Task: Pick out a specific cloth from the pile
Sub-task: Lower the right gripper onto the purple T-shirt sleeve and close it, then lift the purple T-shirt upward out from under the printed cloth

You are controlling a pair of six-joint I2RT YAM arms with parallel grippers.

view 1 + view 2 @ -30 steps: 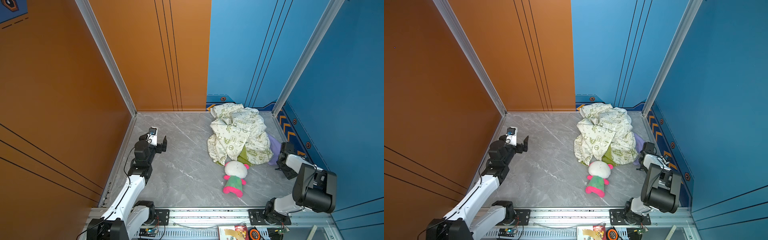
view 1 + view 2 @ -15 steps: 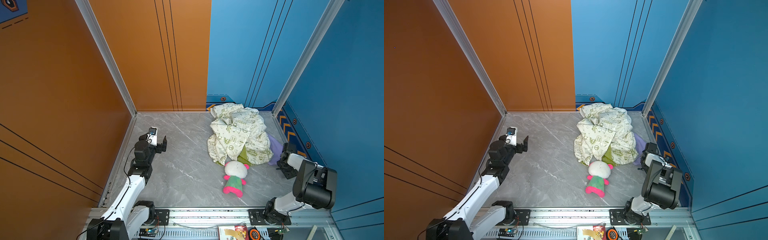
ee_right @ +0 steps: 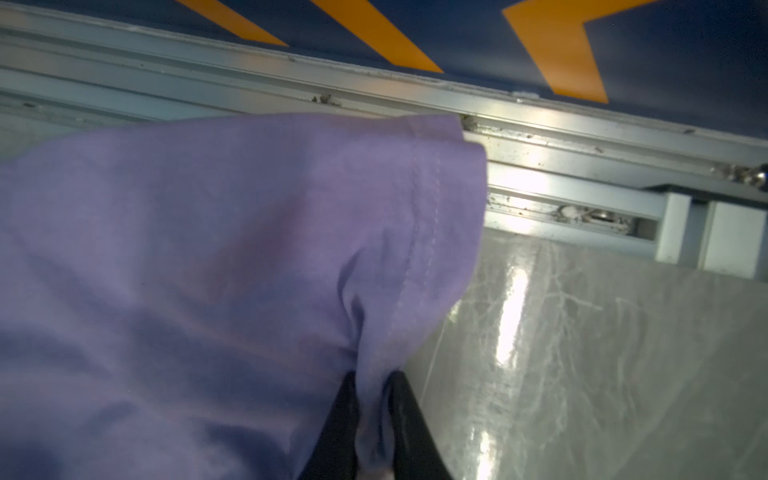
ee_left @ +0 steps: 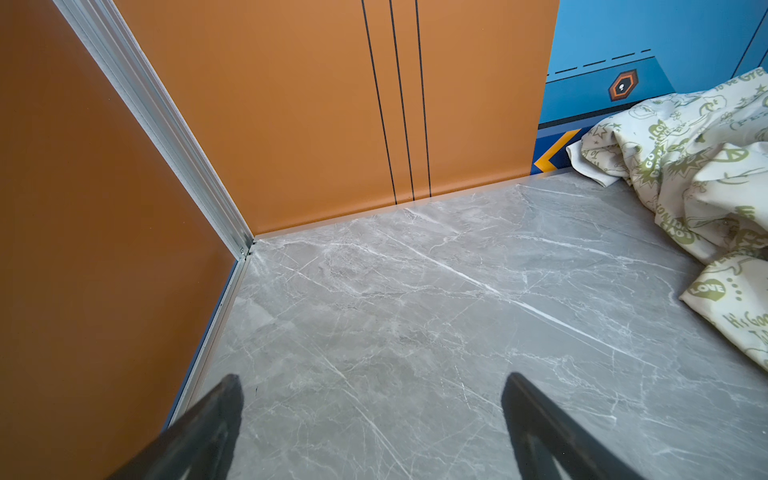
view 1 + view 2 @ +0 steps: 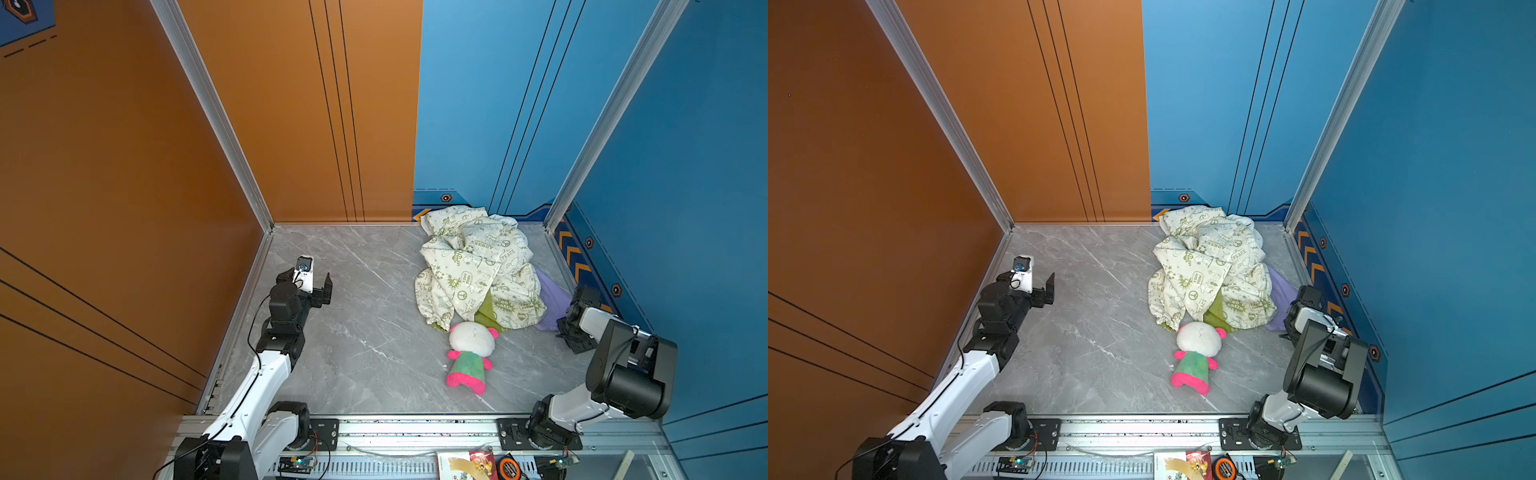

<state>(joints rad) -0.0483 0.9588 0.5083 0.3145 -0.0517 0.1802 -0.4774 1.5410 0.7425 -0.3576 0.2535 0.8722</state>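
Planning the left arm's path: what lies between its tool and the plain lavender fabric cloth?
In both top views: bare grey marble floor, then the cream pile with green print, overlapping the lavender cloth.

**Arm Exterior: Identification**

2 arms mount on the aluminium rail [image 5: 415,422] through black base plates [image 5: 513,432] secured by screws. The left arm [image 5: 266,374], at the rail's left end, has white link shells and black cylindrical joint housings. A black cable [image 5: 249,334] runs outside its upper link. A white camera module [image 5: 306,275] with a blue lens tops its wrist. The right arm [image 5: 627,386], at the rail's right end, matches in colour. Fingers [image 4: 208,428] on both arms are black, tapered blades.
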